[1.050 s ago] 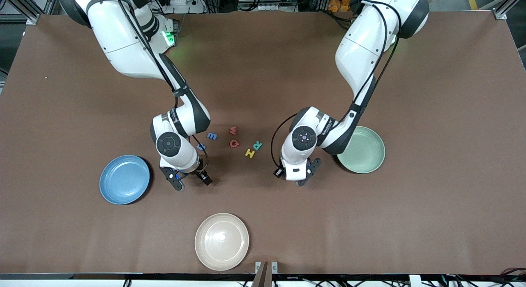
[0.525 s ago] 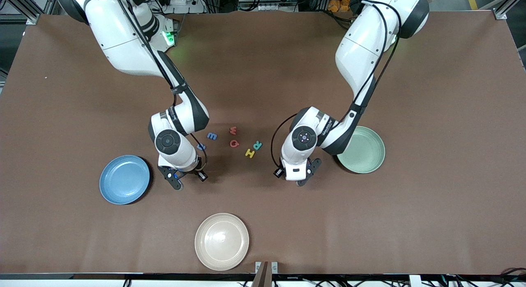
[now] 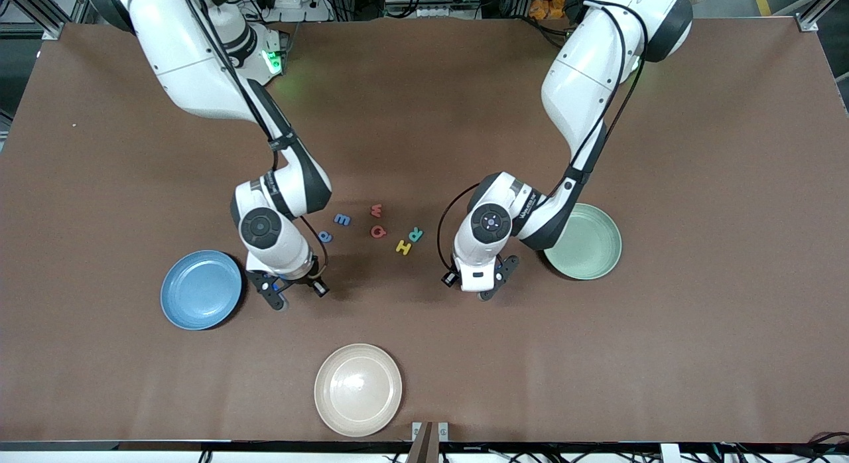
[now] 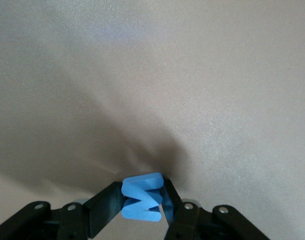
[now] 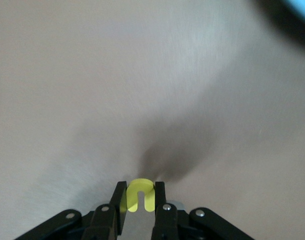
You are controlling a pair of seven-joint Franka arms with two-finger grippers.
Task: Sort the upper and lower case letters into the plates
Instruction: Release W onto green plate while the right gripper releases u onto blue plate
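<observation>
The right arm (image 3: pixel 219 85) has swung toward the blue plate (image 3: pixel 201 289) over the last second, which uncovers the blue letter (image 3: pixel 325 236) on the table. Its gripper (image 5: pixel 140 200) has just clamped on a yellow letter (image 5: pixel 140 194) and hangs just beside that plate. That letter looks ready for delivery. The left arm waits; its gripper (image 4: pixel 142 210) is clamped on a blue M (image 4: pixel 141 198), over the table near the green plate (image 3: pixel 590 244). Six loose letters remain between the arms.

The sky-blue plate (image 3: pixel 201 290) lies flat toward the right arm's end of the table. The mint-green plate (image 3: pixel 587 243) lies flat toward the left arm's end. Loose letters (image 3: pixel 376 229) lie between them.
</observation>
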